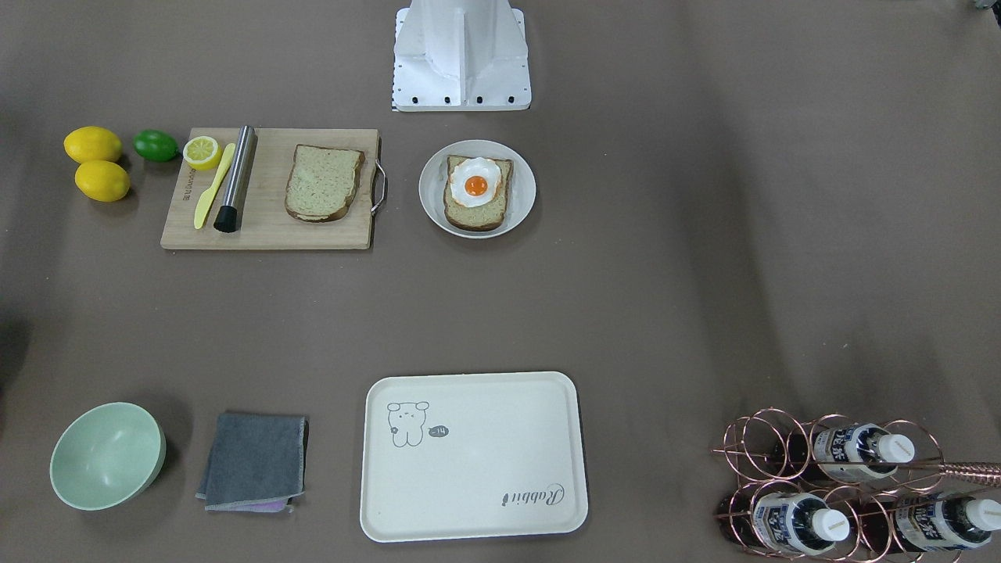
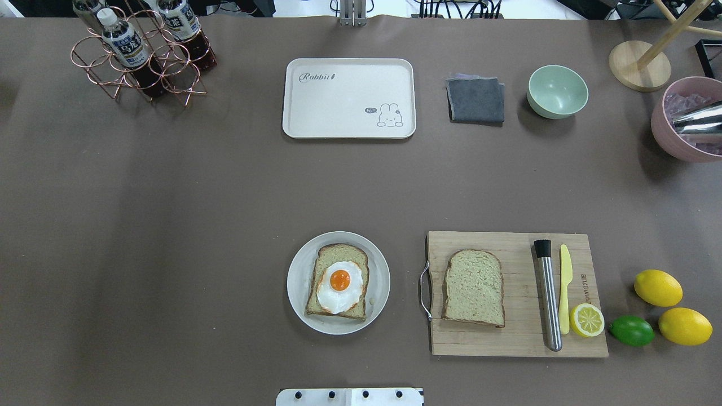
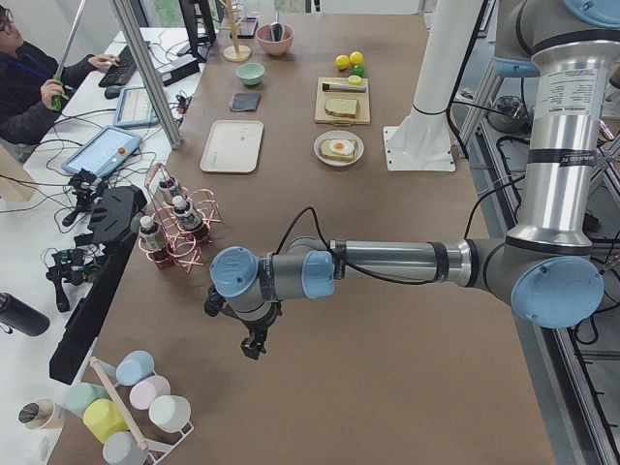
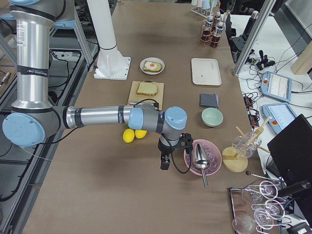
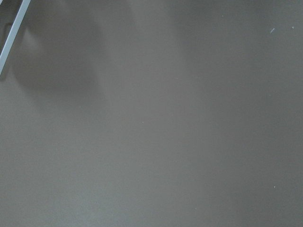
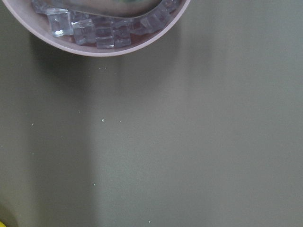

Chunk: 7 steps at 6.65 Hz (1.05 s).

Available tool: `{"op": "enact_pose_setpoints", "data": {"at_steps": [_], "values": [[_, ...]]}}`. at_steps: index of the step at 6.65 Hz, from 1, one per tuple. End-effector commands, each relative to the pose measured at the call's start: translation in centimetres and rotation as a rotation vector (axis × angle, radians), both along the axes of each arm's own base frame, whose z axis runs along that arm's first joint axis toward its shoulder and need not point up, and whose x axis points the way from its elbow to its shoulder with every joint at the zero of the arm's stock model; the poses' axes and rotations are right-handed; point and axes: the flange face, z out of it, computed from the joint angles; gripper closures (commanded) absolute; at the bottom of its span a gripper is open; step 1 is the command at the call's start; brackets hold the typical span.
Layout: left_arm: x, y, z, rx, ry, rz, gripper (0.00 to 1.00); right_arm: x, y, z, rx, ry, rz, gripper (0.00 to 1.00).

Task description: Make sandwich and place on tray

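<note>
The egg tops the plated slice. The second slice waits on the board, and the tray stands ready. The left tool and right tool hang well away. I cannot tell their opening.

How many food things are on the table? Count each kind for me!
Bread slices: 2
Fried egg: 1
Whole lemons: 2
Lemon half: 1
Lime: 1
Total: 7
</note>
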Motion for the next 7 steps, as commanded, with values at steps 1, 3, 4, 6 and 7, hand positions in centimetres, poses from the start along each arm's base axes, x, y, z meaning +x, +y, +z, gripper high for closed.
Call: {"op": "enact_pose_setpoints", "data": {"at_steps": [1,3,4,6,7], "values": [[0.06,0.18,0.36,-0.028,-0.002,0.004,0.01,0.02,0.26,0.32,-0.007,0.002,0.000,0.00],[0.07,0.68,0.72,-0.033,-0.001,0.004,0.01,-0.05,0.26,0.31,-0.007,0.000,-0.002,0.00],[0.06,0.69,0.73,-0.033,-0.002,0.005,0.01,-0.05,0.26,0.38,-0.008,0.000,-0.002,0.00],[0.06,0.78,0.88,-0.035,-0.002,0.006,0.01,-0.05,0.26,0.31,-0.006,0.000,-0.003,0.00],[0.08,1.14,1.16,-0.039,0.000,0.005,0.01,-0.05,0.26,0.31,-0.006,0.000,-0.003,0.00]]}}
